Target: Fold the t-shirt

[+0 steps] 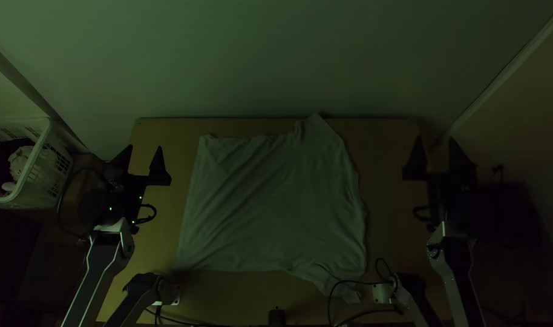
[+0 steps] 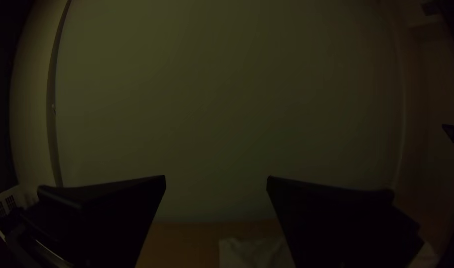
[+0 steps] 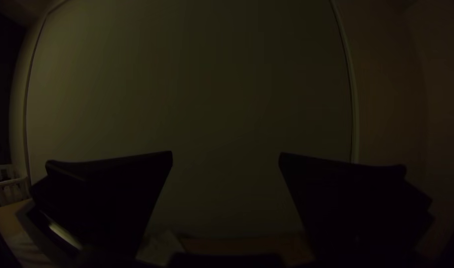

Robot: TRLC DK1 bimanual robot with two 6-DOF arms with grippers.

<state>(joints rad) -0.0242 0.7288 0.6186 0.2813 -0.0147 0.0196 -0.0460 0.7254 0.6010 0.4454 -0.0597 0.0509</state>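
The light t-shirt [image 1: 270,203] lies spread on the table with small wrinkles, one sleeve pointing to the far edge and the other to the near edge, at its right end. My left gripper [image 1: 144,147] stands open left of the shirt, and my right gripper [image 1: 434,140] stands open to its right; neither touches the cloth. In the left wrist view, the left gripper [image 2: 216,177] has nothing between its fingers, with part of the shirt [image 2: 254,252] below. In the right wrist view, the right gripper [image 3: 225,153] is likewise wide apart, high above the table.
A white basket [image 1: 31,175] holding dark and light cloth stands beyond the table's left side. Bare table [image 1: 388,194] shows around the shirt. Black cables [image 1: 364,281] and a small dark object [image 1: 277,317] lie at the near edge. A wall rises behind the table.
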